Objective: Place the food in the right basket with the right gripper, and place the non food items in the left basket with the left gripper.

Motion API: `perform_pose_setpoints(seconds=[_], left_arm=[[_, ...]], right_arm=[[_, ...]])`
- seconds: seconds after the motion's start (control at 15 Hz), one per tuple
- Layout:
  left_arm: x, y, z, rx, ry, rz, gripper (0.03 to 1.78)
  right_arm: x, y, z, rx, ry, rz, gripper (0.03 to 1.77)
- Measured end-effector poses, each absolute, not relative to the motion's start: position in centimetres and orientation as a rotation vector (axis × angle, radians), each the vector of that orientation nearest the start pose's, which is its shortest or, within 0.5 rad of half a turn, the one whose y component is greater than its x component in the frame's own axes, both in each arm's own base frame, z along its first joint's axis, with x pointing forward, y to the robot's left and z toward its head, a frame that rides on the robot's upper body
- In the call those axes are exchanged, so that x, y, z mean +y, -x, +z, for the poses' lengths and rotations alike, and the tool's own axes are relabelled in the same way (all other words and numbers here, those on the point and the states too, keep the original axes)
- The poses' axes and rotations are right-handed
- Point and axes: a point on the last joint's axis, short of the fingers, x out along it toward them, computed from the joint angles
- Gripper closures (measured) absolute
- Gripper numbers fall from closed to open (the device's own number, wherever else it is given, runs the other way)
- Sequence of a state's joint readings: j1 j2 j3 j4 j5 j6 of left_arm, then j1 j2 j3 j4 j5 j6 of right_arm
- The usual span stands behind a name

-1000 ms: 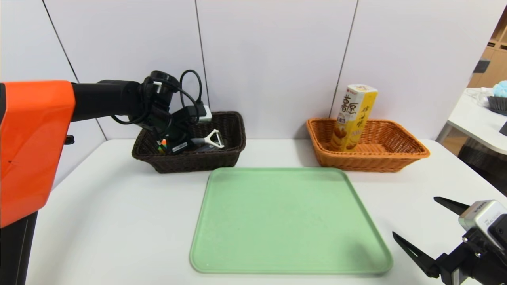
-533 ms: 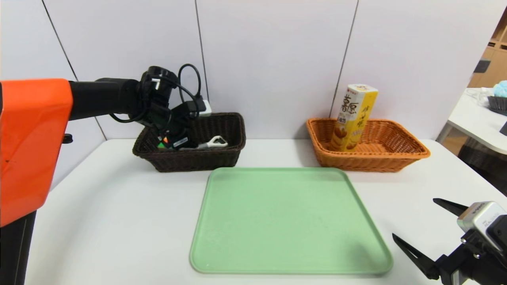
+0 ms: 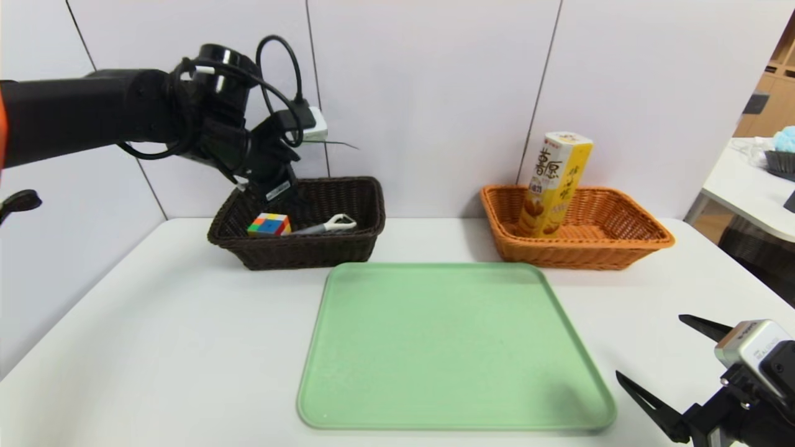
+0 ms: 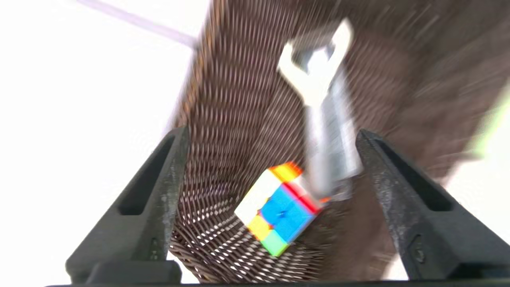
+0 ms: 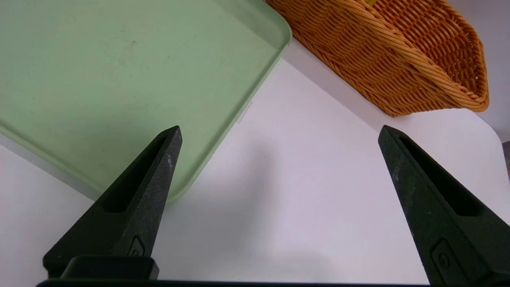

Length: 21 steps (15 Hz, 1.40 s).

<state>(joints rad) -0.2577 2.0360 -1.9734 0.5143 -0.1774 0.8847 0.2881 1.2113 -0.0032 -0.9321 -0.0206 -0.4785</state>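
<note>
At eleven o'clock, my black left gripper is hovering over the dark-brown wicker basket, jaws spread wide, gripping nothing. Inside, the multicoloured puzzle cube is lying beside the white-headed, grey-handled peeler. At four o'clock, my black right gripper is idling wide-jawed.

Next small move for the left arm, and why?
Probably lift the left end effector up and back, clear of the dark basket: it hangs open over it, nothing between its fingers, with the cube and peeler already inside, and the green tray is bare.
</note>
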Motion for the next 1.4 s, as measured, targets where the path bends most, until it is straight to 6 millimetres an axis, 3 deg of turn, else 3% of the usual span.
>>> perform_pose_setpoints(seconds=[0.27, 0.53, 1.0, 1.4], left_arm=[[-12.7, -33.3, 32.8, 0.28, -0.631, -0.653, 0.22], [-12.4, -28.5, 35.7, 0.273, -0.453, -0.587, 0.17], [-8.6, -19.7, 33.4, 0.338, -0.347, -0.48, 0.14], [-5.2, -12.3, 28.8, 0.338, -0.304, -0.382, 0.12]], right_arm=[[3.6, -12.4, 12.3, 0.177, 0.517, 0.314, 0.1], [3.6, -12.7, 12.9, 0.157, 0.53, 0.274, 0.1], [3.4, -13.1, 13.7, 0.14, 0.531, 0.194, 0.1], [3.6, -14.0, 14.9, 0.12, 0.527, 0.173, 0.1]])
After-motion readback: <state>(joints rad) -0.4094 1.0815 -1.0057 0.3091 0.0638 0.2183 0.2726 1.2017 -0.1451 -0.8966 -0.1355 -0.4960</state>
